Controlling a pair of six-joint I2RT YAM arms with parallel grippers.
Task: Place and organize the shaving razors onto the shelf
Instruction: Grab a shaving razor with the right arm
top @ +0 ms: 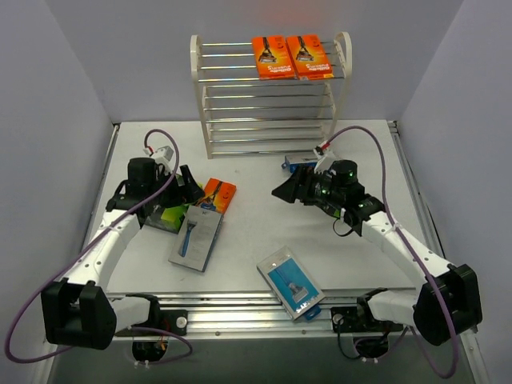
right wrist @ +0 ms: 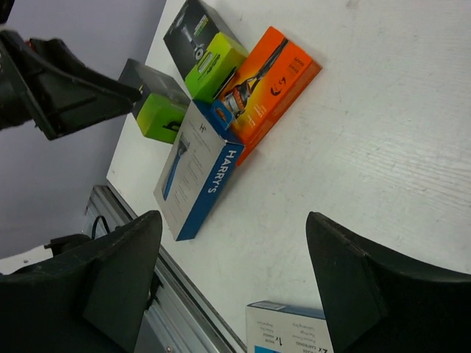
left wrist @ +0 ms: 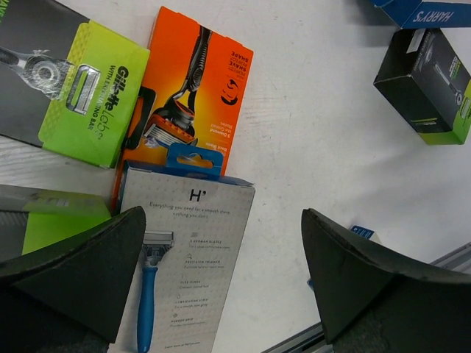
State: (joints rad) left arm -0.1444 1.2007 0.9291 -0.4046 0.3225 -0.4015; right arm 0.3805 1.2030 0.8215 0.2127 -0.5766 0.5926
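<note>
The shelf (top: 270,96) stands at the back with two orange razor cards (top: 291,56) on its top tier. My left gripper (top: 189,189) (left wrist: 224,279) is open and empty above a cluster: an orange card (left wrist: 195,88) (top: 218,194), a grey Harry's pack (left wrist: 188,257) (top: 196,238) lying partly over it, and black-and-lime boxes (left wrist: 81,95). My right gripper (top: 290,189) (right wrist: 235,279) is open and empty above bare table. That same cluster shows in its view as grey pack (right wrist: 191,173) and orange card (right wrist: 268,84). Another blue-grey pack (top: 292,282) (right wrist: 287,331) lies near the front edge.
A blue pack (top: 298,164) (left wrist: 427,11) lies in front of the shelf, half hidden by the right arm, with a black-and-lime box (left wrist: 430,84) next to it. A metal rail (top: 256,308) runs along the table's front edge. Grey walls close in both sides.
</note>
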